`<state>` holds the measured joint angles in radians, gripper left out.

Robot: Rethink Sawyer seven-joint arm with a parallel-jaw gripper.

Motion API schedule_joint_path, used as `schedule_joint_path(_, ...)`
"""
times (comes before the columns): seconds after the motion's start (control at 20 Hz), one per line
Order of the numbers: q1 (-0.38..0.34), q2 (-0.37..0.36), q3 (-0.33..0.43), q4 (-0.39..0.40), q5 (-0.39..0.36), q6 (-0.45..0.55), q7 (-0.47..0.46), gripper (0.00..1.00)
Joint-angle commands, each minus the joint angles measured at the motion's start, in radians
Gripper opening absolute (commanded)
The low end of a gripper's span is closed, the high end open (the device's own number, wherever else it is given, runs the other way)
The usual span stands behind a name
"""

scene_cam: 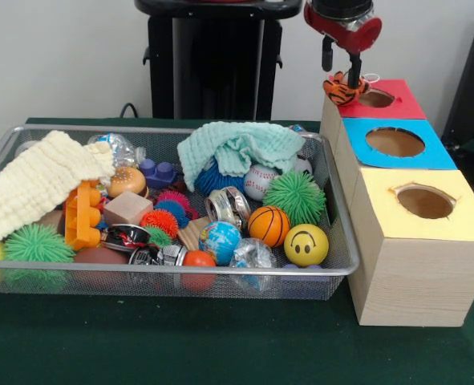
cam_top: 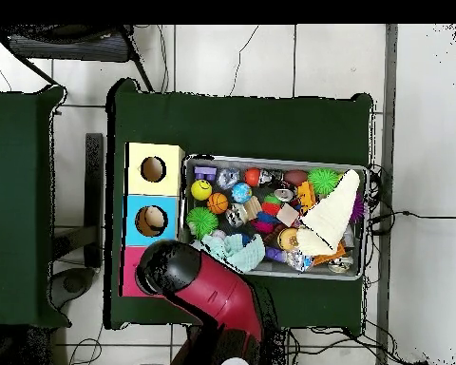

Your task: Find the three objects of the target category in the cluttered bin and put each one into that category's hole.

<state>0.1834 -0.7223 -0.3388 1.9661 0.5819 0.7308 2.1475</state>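
The wire-mesh bin [scene_cam: 164,273] lies on the green table, full of toys; it also shows in the overhead view [cam_top: 270,160]. My gripper [scene_cam: 349,79] is open at a small orange, black-striped tiger toy [scene_cam: 342,90]. The toy lies at the left edge of the red-surrounded hole [scene_cam: 376,99] in the farthest wooden box. In the overhead view the arm's head [cam_top: 167,268] covers most of the red box [cam_top: 129,274], hiding the hole and the toy.
The blue-surrounded hole [scene_cam: 395,142] and the yellow-surrounded hole [scene_cam: 425,202] are in the nearer boxes, right of the bin. In the bin are a cream cloth [scene_cam: 36,184], a teal cloth [scene_cam: 232,146], a smiley ball [scene_cam: 305,245], a basketball [scene_cam: 269,225] and a green spiky ball [scene_cam: 294,197].
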Motion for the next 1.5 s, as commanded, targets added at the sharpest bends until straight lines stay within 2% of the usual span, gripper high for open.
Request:
schedule_joint_path(0.05, 0.009, 0.01, 0.021, -0.054, -0.004, 0.058, 0.281, 1.0)
schedule_joint_path(0.3, 0.028, -0.007, 0.02, -0.024, 0.012, 0.044, 0.296, 1.0)
schedule_joint_path(0.75, -0.021, -0.005, 0.049, 0.043, 0.046, -0.029, 0.219, 1.0)
schedule_joint_path(0.9, -0.051, 0.02, 0.06, 0.063, 0.037, -0.074, 0.172, 1.0)
schedule_joint_path(1.05, -0.078, 0.059, 0.035, 0.032, -0.013, -0.062, 0.154, 1.0)
schedule_joint_path(1.5, -0.104, 0.035, 0.027, 0.043, -0.031, -0.034, 0.147, 1.0)
